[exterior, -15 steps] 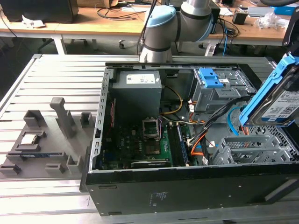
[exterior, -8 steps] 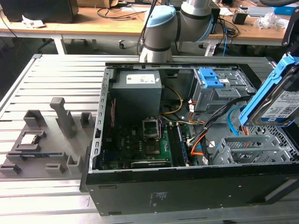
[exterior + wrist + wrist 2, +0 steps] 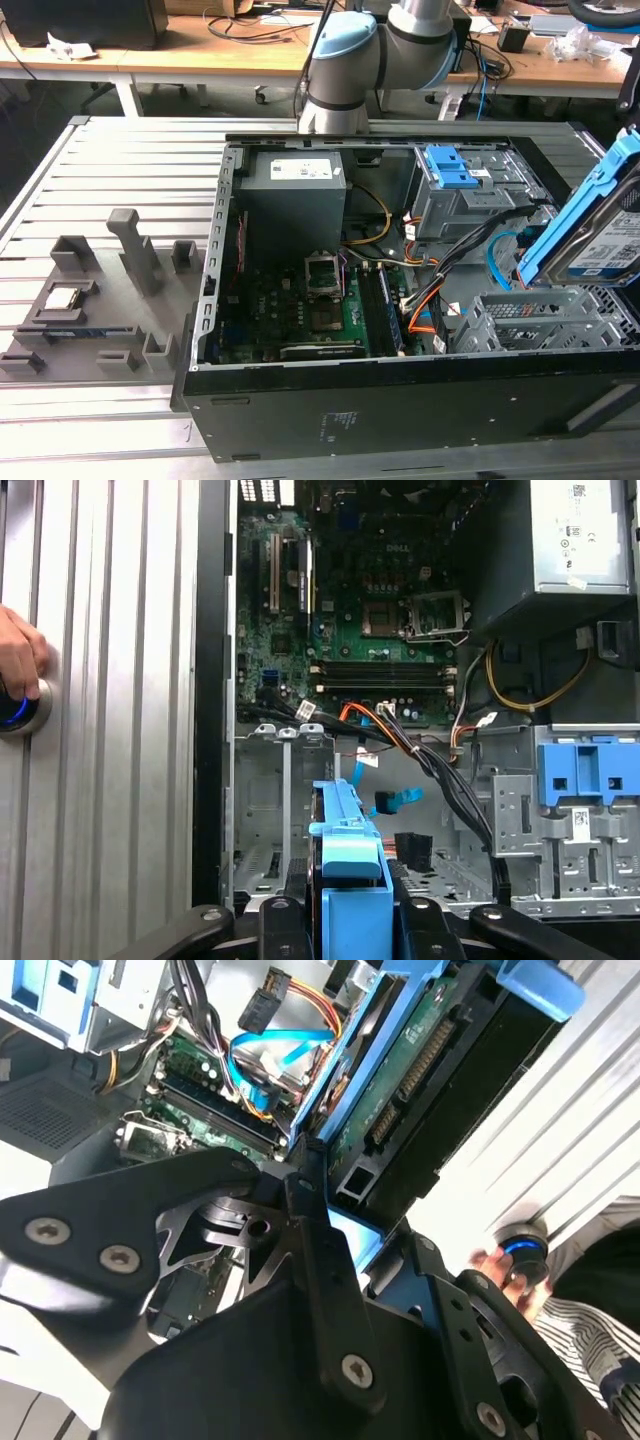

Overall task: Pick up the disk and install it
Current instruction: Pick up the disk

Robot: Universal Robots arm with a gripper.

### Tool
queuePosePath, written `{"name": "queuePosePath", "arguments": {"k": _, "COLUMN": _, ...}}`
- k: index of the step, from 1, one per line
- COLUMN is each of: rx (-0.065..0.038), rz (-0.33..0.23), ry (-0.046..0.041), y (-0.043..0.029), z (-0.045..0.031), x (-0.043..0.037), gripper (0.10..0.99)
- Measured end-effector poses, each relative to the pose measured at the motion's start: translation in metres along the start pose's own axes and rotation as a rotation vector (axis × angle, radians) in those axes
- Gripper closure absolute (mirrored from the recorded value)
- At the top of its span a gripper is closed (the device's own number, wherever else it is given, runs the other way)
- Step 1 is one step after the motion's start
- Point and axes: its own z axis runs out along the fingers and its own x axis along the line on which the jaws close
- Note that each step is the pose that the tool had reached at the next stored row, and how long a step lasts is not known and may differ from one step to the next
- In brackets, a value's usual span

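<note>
The disk (image 3: 610, 235) hangs tilted above the open computer case (image 3: 400, 400) at the exterior view's right, silver with a white-and-blue label and a blue frame. My gripper (image 3: 365, 1225) is shut on it, and its black fingers (image 3: 312, 1222) clamp the blue frame from both sides. In the second wrist view the disk (image 3: 420, 1070) shows its green circuit-board underside. The first wrist view has the disk (image 3: 350, 860) edge-on in my gripper (image 3: 350, 925), above the grey drive bay (image 3: 285, 810) in the case.
A blue-fronted drive cage (image 3: 455, 185), a power supply (image 3: 290, 195), a motherboard (image 3: 300, 310) and loose orange, blue and black cables (image 3: 400, 745) lie inside the case. Grey fixtures (image 3: 90, 300) stand at the exterior view's left. A person's hand (image 3: 20, 660) rests on a blue-lit button.
</note>
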Motion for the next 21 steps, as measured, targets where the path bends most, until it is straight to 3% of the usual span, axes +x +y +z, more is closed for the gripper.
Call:
{"name": "queuePosePath", "arguments": {"k": 2, "rx": 0.007, "rz": 0.000, "ry": 0.0003, "y": 0.0037, "z": -0.0057, "x": -0.0001, "gripper": 0.718}}
{"name": "queuePosePath", "arguments": {"k": 5, "rx": 0.009, "rz": 0.000, "ry": 0.0001, "y": 0.0098, "z": -0.0054, "x": 0.0029, "gripper": 0.718}}
{"name": "queuePosePath", "arguments": {"k": 7, "rx": 0.009, "rz": 0.000, "ry": -0.0003, "y": 0.0160, "z": -0.0048, "x": 0.0090, "gripper": 0.718}}
{"name": "queuePosePath", "arguments": {"k": 12, "rx": 0.011, "rz": 0.000, "ry": 0.0031, "y": 0.0315, "z": -0.0025, "x": 0.0093, "gripper": 0.718}}
{"name": "queuePosePath", "arguments": {"k": 17, "rx": 0.013, "rz": 0.048, "ry": 0.0023, "y": 0.0350, "z": 0.0024, "x": 0.0099, "gripper": 0.718}}
{"name": "queuePosePath", "arguments": {"k": 21, "rx": 0.012, "rz": 0.033, "ry": 0.0035, "y": 0.0365, "z": 0.0030, "x": 0.0108, "gripper": 0.718}}
